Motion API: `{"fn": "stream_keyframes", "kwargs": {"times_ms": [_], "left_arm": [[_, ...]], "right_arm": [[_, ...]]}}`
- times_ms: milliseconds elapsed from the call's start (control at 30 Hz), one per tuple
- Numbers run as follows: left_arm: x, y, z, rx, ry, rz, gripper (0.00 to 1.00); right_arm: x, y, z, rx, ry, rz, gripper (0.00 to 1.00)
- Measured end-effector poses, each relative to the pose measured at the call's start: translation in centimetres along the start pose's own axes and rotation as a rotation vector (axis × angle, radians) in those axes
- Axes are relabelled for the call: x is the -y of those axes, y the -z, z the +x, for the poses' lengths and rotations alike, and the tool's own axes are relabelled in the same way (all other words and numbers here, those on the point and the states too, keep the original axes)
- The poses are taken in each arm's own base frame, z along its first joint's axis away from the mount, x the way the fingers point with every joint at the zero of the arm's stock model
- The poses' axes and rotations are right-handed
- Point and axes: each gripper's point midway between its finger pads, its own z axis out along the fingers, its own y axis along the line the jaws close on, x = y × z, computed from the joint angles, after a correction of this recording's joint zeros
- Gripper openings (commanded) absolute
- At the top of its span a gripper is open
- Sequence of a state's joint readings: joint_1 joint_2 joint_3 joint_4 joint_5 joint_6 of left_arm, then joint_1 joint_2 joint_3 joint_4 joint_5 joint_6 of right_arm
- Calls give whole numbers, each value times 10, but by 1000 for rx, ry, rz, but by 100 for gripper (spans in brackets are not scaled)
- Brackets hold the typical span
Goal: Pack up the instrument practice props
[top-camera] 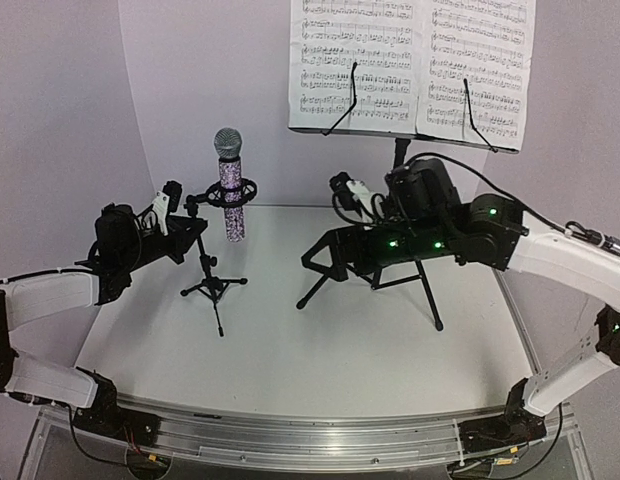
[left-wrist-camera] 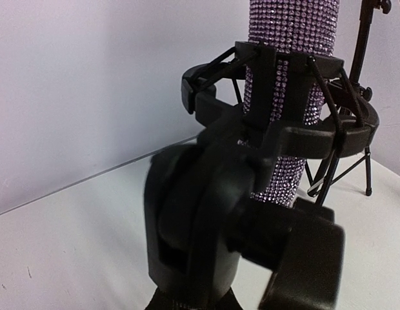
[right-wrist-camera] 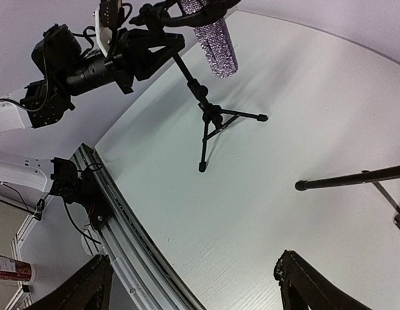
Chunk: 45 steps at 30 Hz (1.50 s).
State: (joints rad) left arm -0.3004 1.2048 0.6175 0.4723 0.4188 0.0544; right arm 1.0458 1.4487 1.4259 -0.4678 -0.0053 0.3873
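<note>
1. Left gripper: pinched almost shut on the neck of the small black tripod mic stand, just under its ring clip; in the left wrist view the stand's swivel joint, close and blurred, with the ring clip and microphone behind it, so the hold is judged from the other two views.
2. Seated upright in that clip: the glittery purple-silver microphone with grey mesh head; body hanging through the ring, clear of the white tabletop; tripod feet down on the table.
3. Right gripper: spread wide, holding nothing; well above the table, between the mic stand and the tall black tripod music stand with perforated desk; well apart from the microphone.
4. At the back, on that desk: white sheet-music pages, pinned by two thin black page arms; untouched.
5. Step in hand, by judgement: freeing the microphone from its stand; left side bracing, right side free for the pull; nothing packed so far.
6. Next move, likely: bring the open right jaws to the glittered body above the ring; close squarely on it; draw straight up along the microphone's axis; keep the left grip firm so the light tripod neither tips nor lifts with it.
</note>
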Motion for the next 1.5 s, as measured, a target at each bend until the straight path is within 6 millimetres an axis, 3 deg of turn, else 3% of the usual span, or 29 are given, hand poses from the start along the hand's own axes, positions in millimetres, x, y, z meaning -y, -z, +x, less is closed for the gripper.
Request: {"fn": "stream_keyframes", "kwargs": {"times_ms": [100, 200, 333, 500, 733, 933, 1133, 1300, 1500], "left_arm": [[0, 2, 1, 11, -5, -5, 0], [1, 3, 1, 20, -8, -4, 0], [1, 3, 1, 28, -9, -5, 0], [1, 4, 1, 34, -8, -7, 0], [2, 7, 1, 46, 0, -12, 0], [2, 8, 1, 52, -1, -12, 0], [2, 9, 1, 55, 1, -11, 0], [2, 9, 0, 60, 4, -13, 0], [3, 9, 1, 59, 2, -4, 0]], "right_arm": [[-17, -41, 3, -30, -1, -51, 82], [-37, -102, -2, -37, -20, -124, 78], [-45, -178, -3, -29, -95, -193, 67], [-31, -225, -2, 10, -329, -254, 56], [4, -268, -21, 107, -621, -318, 45], [18, -295, -18, 121, -726, -344, 36], [12, -293, -28, 140, -749, -390, 36], [9, -295, -31, 132, -778, -415, 27], [11, -299, -29, 132, -797, -419, 25]]}}
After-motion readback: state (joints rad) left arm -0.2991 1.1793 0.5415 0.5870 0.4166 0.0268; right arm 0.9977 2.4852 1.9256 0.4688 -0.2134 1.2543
